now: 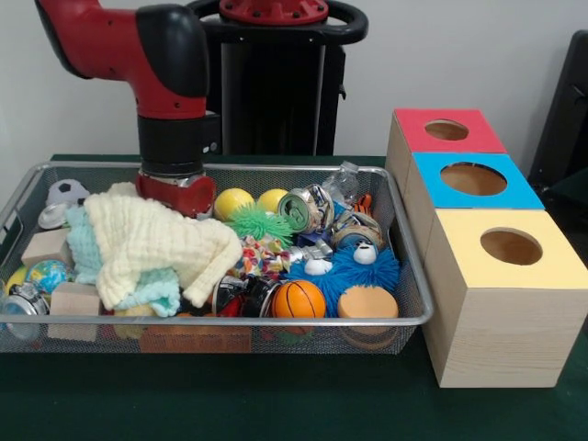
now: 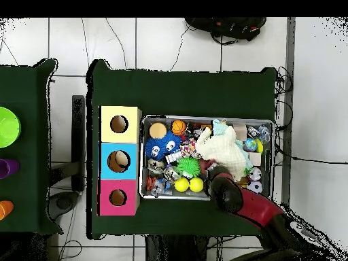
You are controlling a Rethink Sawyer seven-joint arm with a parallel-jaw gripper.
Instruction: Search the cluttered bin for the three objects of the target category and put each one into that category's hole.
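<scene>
Arm down in the cluttered bin [image 1: 404, 317].
Its gripper [image 1: 175, 195] sinks behind a cream cloth [image 1: 156, 243]; finger state cannot be told.

The front camera sits low and close across the table, facing the robot's pedestal [image 1: 274, 83], with the wire basket [image 1: 230, 323] filling most of its picture. The overhead camera looks straight down from high up, robot base at the bottom. Both share the basket [image 2: 207, 119], the three boxes [image 2: 119, 160] and the arm [image 2: 251, 207].
</scene>
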